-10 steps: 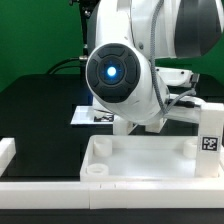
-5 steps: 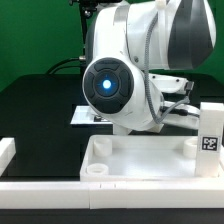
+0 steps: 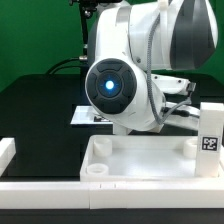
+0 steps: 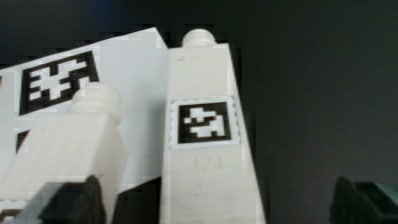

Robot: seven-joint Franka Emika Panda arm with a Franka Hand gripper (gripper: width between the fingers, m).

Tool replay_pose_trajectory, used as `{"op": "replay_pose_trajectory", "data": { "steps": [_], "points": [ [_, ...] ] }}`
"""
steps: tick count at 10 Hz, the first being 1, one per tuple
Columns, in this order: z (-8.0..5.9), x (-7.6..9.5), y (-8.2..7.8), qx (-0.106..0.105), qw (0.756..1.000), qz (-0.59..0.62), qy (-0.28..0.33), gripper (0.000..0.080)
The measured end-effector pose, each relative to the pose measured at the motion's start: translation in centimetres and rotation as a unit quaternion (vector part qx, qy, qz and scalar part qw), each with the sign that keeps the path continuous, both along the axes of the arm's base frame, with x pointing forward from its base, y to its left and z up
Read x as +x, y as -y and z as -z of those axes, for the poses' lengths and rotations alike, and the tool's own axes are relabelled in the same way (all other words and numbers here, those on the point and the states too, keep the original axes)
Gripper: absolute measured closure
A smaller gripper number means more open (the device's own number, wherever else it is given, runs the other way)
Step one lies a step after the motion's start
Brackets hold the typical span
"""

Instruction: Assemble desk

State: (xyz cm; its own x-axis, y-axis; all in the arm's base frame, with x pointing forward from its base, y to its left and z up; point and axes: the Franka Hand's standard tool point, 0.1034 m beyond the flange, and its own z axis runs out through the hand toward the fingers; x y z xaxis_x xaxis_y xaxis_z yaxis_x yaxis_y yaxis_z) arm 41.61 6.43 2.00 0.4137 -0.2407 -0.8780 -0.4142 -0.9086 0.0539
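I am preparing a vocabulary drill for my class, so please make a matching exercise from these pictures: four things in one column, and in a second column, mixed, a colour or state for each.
Things
1. tabletop
2. leg
3. round light on the arm
4. table

Colours or states
A. black
B. stands upright at the exterior view's right, tag facing the camera
C. lies flat, rim up, a round socket in its near corner
D. glows blue

Pairs: 1-C, 2-B, 3-D, 4-A.
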Motion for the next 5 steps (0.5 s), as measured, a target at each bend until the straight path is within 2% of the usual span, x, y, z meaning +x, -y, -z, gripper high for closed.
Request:
{"op": "replay_pose_trajectory", "data": {
  "steps": [1, 2, 3, 5],
  "points": [
    [0.01, 0.01, 0.01, 0.000, 1.000, 0.000, 0.000, 0.0286],
    [0.02, 0.01, 0.02, 0.000, 1.000, 0.000, 0.000, 0.0424],
    [0.01, 0.01, 0.02, 0.000, 1.000, 0.000, 0.000, 0.0523],
    [0.01, 0.01, 0.03, 0.000, 1.000, 0.000, 0.000, 0.0522]
  ]
}}
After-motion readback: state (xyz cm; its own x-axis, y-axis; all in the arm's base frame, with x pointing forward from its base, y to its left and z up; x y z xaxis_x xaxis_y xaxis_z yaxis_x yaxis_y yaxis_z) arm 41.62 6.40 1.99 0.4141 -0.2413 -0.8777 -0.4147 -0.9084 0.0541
